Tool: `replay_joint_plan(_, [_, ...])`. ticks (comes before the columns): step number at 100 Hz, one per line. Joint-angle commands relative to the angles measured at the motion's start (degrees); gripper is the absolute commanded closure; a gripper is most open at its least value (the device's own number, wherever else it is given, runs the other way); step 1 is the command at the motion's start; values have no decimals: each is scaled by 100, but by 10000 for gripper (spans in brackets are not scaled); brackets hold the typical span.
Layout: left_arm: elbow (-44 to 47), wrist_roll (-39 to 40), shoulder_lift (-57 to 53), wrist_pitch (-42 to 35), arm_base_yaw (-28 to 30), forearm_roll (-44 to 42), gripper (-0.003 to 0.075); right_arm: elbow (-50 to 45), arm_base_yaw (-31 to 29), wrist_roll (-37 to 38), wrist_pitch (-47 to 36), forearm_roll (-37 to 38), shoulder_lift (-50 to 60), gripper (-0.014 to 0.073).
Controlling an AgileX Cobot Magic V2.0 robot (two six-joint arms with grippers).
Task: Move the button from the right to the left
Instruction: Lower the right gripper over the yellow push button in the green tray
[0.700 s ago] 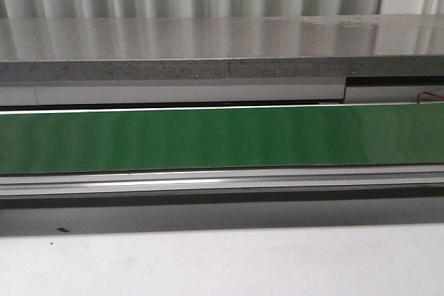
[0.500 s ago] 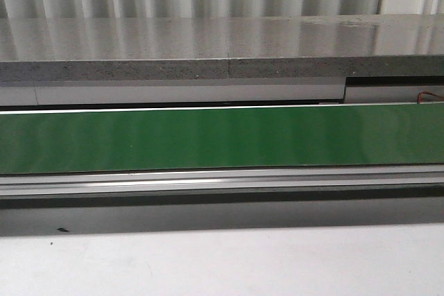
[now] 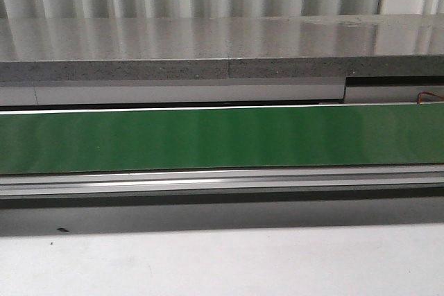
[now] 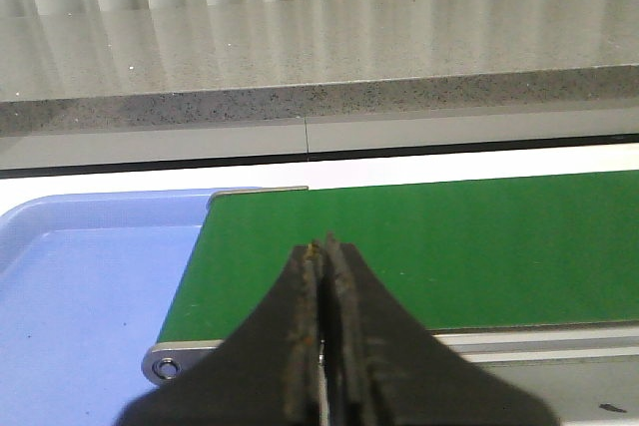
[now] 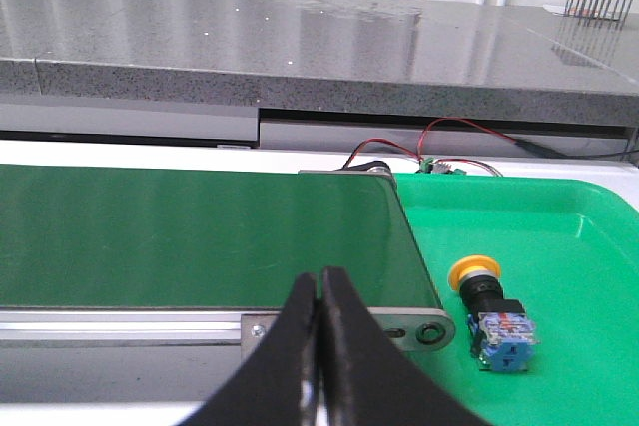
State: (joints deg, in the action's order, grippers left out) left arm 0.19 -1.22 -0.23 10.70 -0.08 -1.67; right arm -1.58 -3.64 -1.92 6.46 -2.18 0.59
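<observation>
The button point(image 5: 492, 311) lies on its side in the green tray point(image 5: 559, 236), just past the belt's right end. It has a yellow cap, black collar and blue-and-clear block. My right gripper point(image 5: 320, 276) is shut and empty, over the belt's near rail, left of the button and apart from it. My left gripper point(image 4: 324, 246) is shut and empty, over the left end of the green belt point(image 4: 419, 246), beside the blue tray point(image 4: 90, 286). Neither gripper nor the button shows in the front view.
The green conveyor belt point(image 3: 222, 136) runs across the front view with an aluminium rail point(image 3: 222, 181) along its near side. A grey stone ledge point(image 3: 208, 46) stands behind it. Red and black wires point(image 5: 439, 142) lie behind the green tray. White table surface point(image 3: 222, 261) lies in front.
</observation>
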Motion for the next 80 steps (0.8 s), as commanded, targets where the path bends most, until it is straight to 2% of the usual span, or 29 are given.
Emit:
replay_joint_plan(1, [220,50,-186,-443,-34,15,741,133,8,-54,-393,47,113,662])
replay_joint_plan(11, [220,50,-186,-443,-34,15,741,295,8,-54,-111,134,91,662])
replay_joint_plan(24, [220,50,-186,-443,-34,15,741,902,8,-54,654,428,-112,662])
replay_joint_plan(33, [220,50,-186,-443,-34,15,741,1310,8,-54,837,508,-384,662])
replay_joint_plan(39, [220,50,-186,-443,-34,15,741,1645,8,-54,1017,524,-698,662])
replay_joint_plan(56, [220,50,-186,-443,-34,15,741,2474,33,-54,2196,592,-1775,662])
replay_joint_plan(67, [220,50,-186,-443,-34,15,741,2699,56,-54,2403,580,-2416,662])
replay_joint_plan(80, [220,50,-186,-443,-34,15,741,2896,56,-54,2462,153,-3108,658])
